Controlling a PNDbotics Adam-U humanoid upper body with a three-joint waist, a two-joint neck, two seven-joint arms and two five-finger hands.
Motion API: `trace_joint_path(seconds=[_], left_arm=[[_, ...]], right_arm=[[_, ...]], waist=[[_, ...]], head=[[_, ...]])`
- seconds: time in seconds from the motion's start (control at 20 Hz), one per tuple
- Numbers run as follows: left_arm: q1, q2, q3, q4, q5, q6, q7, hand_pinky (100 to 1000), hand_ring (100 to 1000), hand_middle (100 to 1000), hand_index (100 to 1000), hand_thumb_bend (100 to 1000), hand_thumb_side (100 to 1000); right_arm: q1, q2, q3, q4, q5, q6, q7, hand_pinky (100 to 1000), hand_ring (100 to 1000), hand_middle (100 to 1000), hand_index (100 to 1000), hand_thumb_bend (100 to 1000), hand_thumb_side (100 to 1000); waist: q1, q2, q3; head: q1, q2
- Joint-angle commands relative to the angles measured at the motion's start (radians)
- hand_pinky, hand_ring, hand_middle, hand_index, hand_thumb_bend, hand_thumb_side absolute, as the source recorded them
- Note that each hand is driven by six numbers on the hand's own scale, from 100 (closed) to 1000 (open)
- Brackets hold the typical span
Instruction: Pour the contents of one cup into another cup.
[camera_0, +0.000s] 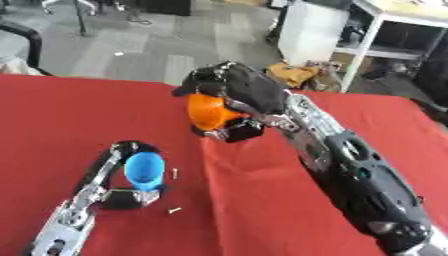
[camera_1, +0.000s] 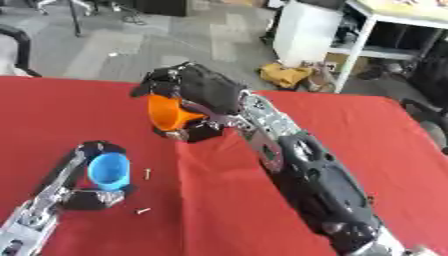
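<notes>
Your right hand (camera_0: 236, 92) clenched around orange cup (camera_0: 208, 112), raised above red surface (camera_0: 61, 115), ready for pour. Left hand (camera_0: 122, 172) wrapped blue cup (camera_0: 144, 170), steadied as receiver below, well apart.

The right hand (camera_0: 234, 87) grips an orange cup (camera_0: 208, 112) above the red table (camera_0: 52, 115); the left hand (camera_0: 118, 172) clasps a blue cup (camera_0: 144, 170).

There is no text, label, brand, number or sign that can be read anywhere in these two views.
</notes>
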Motion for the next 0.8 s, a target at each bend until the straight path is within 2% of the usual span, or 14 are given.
trace_joint_path(seconds=[0.05,0.2,0.5,0.6,0.8], left_arm=[[-0.03,0.045,0.035,0.025,-0.035,0.007,0.092,524,678,687,774,922,100],[-0.032,0.078,0.054,0.041,-0.039,0.008,0.135,538,697,704,774,959,100],[-0.006,0.14,0.087,-0.055,0.061,0.018,0.14,549,706,724,783,887,100],[0.005,0.156,0.094,-0.098,0.103,0.027,0.131,550,704,724,783,844,100],[0.029,0.171,0.103,-0.175,0.18,0.045,0.113,552,700,723,782,829,100]], right_arm=[[0.022,-0.031,-0.04,-0.112,-0.153,0.05,0.047,379,362,644,824,257,100],[0.091,-0.038,-0.083,-0.219,-0.29,0.114,0.068,366,351,635,822,244,100],[0.263,-0.042,-0.224,-0.359,-0.5,0.259,0.044,345,331,609,811,213,100],[0.313,-0.031,-0.268,-0.366,-0.544,0.3,0.027,337,322,597,802,197,100],[0.397,0.007,-0.341,-0.305,-0.64,0.371,-0.004,322,305,572,783,205,100]], waist=[[0.01,-0.01,-0.012],[0.012,-0.006,-0.023],[0.022,0.001,-0.025],[0.026,0.003,-0.023],[0.035,0.007,-0.021]], head=[[0.009,-0.019],[0.018,-0.025],[0.035,-0.033],[0.038,-0.035],[0.044,-0.04]])
